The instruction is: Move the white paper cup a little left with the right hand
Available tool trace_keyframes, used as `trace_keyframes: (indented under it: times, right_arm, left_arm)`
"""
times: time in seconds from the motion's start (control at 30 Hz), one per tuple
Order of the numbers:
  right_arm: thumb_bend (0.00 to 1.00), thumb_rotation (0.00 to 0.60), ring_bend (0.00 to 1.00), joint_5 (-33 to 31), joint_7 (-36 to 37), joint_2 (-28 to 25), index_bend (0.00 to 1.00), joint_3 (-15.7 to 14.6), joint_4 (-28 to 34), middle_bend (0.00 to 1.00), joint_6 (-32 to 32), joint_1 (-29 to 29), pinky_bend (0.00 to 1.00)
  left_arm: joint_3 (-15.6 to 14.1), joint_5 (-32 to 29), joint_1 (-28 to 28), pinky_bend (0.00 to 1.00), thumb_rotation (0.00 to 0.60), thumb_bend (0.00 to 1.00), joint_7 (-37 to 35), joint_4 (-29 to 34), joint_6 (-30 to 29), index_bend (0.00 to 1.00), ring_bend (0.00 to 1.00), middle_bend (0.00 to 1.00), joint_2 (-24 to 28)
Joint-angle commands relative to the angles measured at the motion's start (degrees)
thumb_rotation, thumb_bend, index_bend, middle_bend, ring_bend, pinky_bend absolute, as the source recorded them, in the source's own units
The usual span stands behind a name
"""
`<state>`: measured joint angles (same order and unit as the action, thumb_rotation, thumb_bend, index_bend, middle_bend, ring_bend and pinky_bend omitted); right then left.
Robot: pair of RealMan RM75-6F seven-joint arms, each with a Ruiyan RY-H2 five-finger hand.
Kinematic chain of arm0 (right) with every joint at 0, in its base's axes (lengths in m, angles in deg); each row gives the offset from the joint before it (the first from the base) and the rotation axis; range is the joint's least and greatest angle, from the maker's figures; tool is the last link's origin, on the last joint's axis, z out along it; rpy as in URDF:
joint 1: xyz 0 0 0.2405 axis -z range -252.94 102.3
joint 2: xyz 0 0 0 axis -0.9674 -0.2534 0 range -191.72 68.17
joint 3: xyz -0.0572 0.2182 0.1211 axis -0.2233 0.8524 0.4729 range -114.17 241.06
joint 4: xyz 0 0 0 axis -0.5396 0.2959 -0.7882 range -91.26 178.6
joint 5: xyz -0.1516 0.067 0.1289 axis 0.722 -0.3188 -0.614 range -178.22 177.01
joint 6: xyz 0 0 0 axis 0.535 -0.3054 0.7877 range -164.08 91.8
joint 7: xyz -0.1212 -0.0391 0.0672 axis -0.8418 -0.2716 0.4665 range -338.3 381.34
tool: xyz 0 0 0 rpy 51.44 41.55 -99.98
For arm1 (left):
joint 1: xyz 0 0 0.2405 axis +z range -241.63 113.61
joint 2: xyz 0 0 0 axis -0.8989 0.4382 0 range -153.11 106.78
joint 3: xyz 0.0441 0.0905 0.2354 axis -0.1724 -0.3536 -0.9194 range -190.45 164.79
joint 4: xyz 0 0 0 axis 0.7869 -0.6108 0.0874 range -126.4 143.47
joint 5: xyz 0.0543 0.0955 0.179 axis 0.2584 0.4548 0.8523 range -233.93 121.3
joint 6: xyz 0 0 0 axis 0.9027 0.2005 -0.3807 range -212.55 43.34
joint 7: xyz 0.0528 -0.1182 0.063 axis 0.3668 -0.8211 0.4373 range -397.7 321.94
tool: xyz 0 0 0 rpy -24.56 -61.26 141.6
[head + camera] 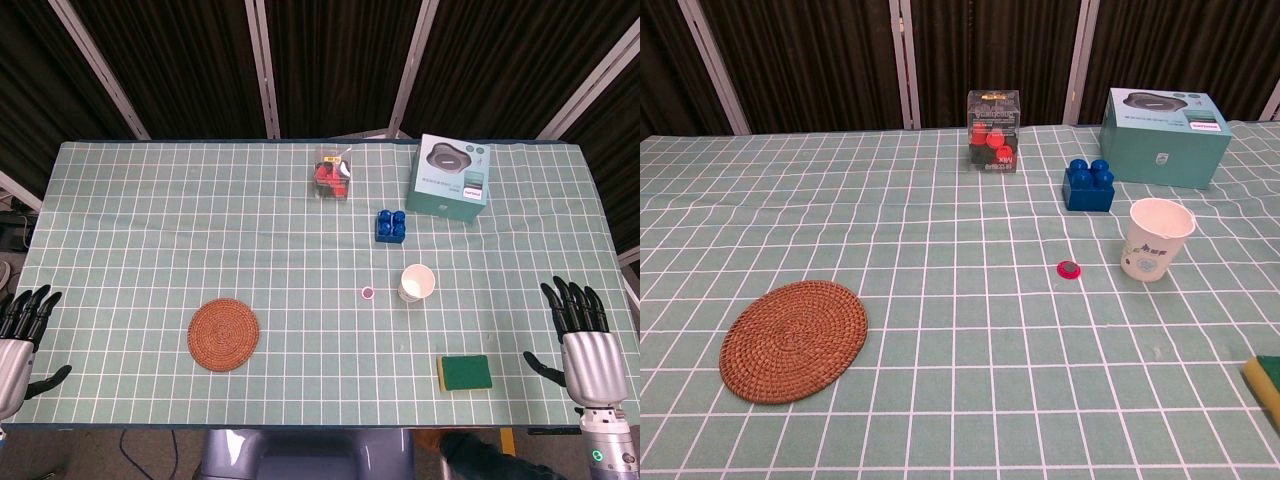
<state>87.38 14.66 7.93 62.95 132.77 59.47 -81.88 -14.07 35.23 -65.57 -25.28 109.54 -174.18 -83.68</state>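
While your right hand [583, 330] hovers well above the near right edge of the table [140, 200], its fingers are extended and spread, thumb out to the side, and it holds nothing. Your left hand [22, 330] hovers well above the near left edge in the same released posture, fingers apart and empty. Neither hand appears in the chest view.

The table carries a green cloth with a white grid. Listed by size, and placed from your right hand:

1. The teal box [450, 175] lies far ahead of the right hand and somewhat to its left, near the back edge.
2. The woven round mat [224, 334] lies well to the left of the right hand, nearer to your left hand.
3. The clear case with red contents [332, 174] stands upright far ahead and well to the left, near the back edge.
4. The green and yellow sponge [465, 373] lies just left of the right hand, slightly nearer to you, at the near edge.
5. The white paper cup [417, 282] stands upright, mouth open upward, to the left of the right hand and a little ahead of it, well apart from the fingers. Printed figures show on its wall in the chest view.
6. The blue toy brick [391, 225] sits beyond the cup, between it and the box.
7. The small pink cap [367, 292] lies just left of the cup, not touching it.
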Motion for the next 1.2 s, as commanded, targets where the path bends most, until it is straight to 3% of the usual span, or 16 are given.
trace_keyframes:
  times: [0.03,0.3,0.5,0.8,1.0,1.2]
  right_arm:
    - [0.00,0.600,0.00,0.8,-1.2,0.4,0.00,0.2,-0.7,0.00,0.7,0.8,0.00]
    - [0.00,0.600,0.00,3.4,-4.7,2.2,0.00,-0.1,-2.2,0.00,-3.3,-1.3,0.00]
    - [0.00,0.600,0.00,8.6,-19.5,5.7,0.00,1.0,-2.4,0.00,-12.4,-8.6,0.00]
    - [0.00,0.600,0.00,8.3,-40.3,12.6,0.00,4.1,-5.5,0.00,-30.0,-19.5,0.00]
    - [0.00,0.600,0.00,7.0,-50.5,16.7,0.00,4.4,-10.7,0.00,-36.9,-23.1,0.00]
    - [0.00,0.600,0.00,4.2,-56.1,20.2,0.00,5.4,-15.4,0.00,-40.2,-24.8,0.00]
  left_arm:
    - [0.1,0.0,-0.2,0.00,0.600,0.00,-0.2,-0.3,0.3,0.00,0.00,0.00,-0.2]
    - [0.3,0.3,0.0,0.00,0.600,0.00,-1.1,-1.2,-0.2,0.00,0.00,0.00,-0.7]
    - [0.6,-0.6,-1.1,0.00,0.600,0.00,-0.7,-1.5,2.1,0.00,0.00,0.00,-1.4]
    - [1.0,-0.3,-1.8,0.00,0.600,0.00,-1.6,-3.4,2.6,0.00,0.00,0.00,-2.5]
    - [1.2,-2.1,-2.1,0.00,0.600,0.00,-0.9,-4.3,4.0,0.00,0.00,0.00,-3.1]
    - [1.5,-3.1,-2.4,0.00,0.600,0.00,-0.3,-4.7,4.6,0.00,0.00,0.00,-3.7]
